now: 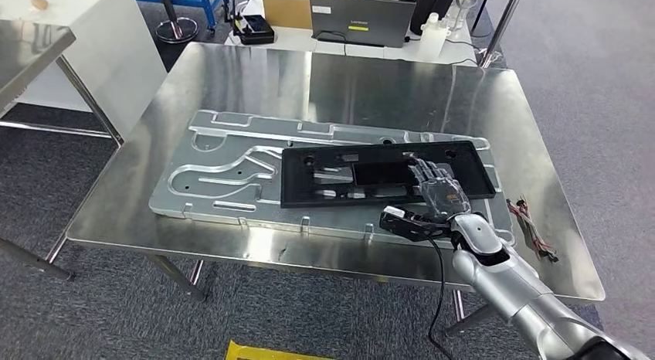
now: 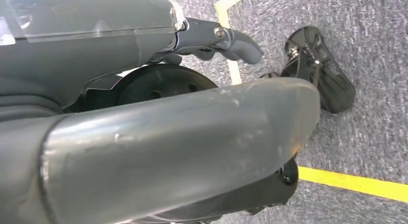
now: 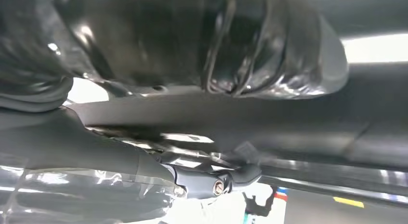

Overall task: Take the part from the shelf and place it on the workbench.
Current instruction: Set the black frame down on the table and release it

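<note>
Moving my right robot hand (image 1: 437,191), fingers flat, just above the black part (image 1: 386,173) mid-frame on the surface (image 1: 232,74); left robot hand (image 2: 144,137) unclear

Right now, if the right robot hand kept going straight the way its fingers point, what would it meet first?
The right robot hand is already just above the black part, fingers pointing away across it. Going on, it would probably pass over the part toward its far edge; depth is unclear.

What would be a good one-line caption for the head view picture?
Robot's right hand hovers over a black part lying on a grey metal plate on the steel workbench.
</note>
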You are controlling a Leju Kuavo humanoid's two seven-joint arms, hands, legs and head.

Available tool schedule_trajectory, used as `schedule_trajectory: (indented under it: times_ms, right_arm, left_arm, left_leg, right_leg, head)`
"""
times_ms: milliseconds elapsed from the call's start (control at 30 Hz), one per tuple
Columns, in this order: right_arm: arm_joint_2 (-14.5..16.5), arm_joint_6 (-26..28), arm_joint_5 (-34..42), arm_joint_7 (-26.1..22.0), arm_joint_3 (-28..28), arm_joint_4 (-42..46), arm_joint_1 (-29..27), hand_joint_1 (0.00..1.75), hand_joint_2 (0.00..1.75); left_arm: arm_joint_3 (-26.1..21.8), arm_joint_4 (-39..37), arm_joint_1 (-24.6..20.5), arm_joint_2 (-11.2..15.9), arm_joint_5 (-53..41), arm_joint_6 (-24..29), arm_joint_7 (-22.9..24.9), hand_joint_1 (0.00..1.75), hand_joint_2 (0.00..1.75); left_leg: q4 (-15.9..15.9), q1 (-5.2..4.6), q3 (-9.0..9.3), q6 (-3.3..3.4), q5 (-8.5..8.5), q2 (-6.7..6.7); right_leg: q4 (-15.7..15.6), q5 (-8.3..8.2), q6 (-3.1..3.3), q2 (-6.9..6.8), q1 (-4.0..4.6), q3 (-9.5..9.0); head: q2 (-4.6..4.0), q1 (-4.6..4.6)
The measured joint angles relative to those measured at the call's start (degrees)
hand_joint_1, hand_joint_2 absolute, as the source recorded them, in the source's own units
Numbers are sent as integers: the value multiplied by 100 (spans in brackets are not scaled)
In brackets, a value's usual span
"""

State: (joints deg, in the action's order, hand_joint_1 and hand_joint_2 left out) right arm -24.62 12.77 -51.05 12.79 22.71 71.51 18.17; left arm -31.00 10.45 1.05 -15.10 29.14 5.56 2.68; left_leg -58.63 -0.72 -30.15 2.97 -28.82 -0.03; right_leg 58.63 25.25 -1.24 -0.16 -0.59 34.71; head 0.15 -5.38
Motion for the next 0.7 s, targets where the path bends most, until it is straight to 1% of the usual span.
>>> schedule_trajectory:
  times_ms: [67, 167, 267, 367, 500, 700]
  right_arm:
    - [-7, 162, -66, 53, 5, -99, 8, 0, 0]
    - [-15, 537, -377, 199, -10, -207, 2, 0, 0]
    - [-11, 1133, -1029, 359, -145, -248, -55, 0, 0]
    - [56, 1617, -1591, 345, -474, -162, -144, 0, 0]
    - [191, 1722, -1849, 201, -797, -22, -193, 0, 0]
    - [388, 1743, -1945, 126, -937, 50, -238, 0, 0]
  left_arm:
    - [-4, 0, 1, -1, 15, 6, -19, 0, 0]
    - [-7, 0, 0, 0, 35, 11, -27, 0, 0]
    - [-9, 0, 0, 0, 43, 11, -32, 0, 0]
    - [-10, 0, 0, 0, 48, 12, -36, 0, 0]
    - [-10, 0, 0, 0, 51, 12, -43, 0, 0]
    - [-10, 0, -1, 0, 52, 8, -43, 0, 0]
  left_leg:
    - [-13, -8, -17, -7, -9, -1]
    - [5, -2, -13, -17, -3, -1]
    - [15, -2, -14, -21, -1, -1]
    - [18, -2, -20, -29, 3, -1]
    - [20, -2, -17, -42, 8, -1]
    - [19, -12, -14, -44, 10, -1]
  right_leg:
    - [-21, -13, -5, 0, 4, 6]
    - [-10, 0, 9, 2, 12, 19]
    - [-3, 2, 13, 3, 13, 26]
    - [-1, 1, 15, 4, 13, 25]
    - [0, -2, 18, 5, 10, 24]
    - [0, -6, 19, 5, -3, 22]
  head:
    - [0, -1]
    - [0, 0]
    - [0, 0]
    - [0, 0]
    - [0, 0]
    - [0, 0]
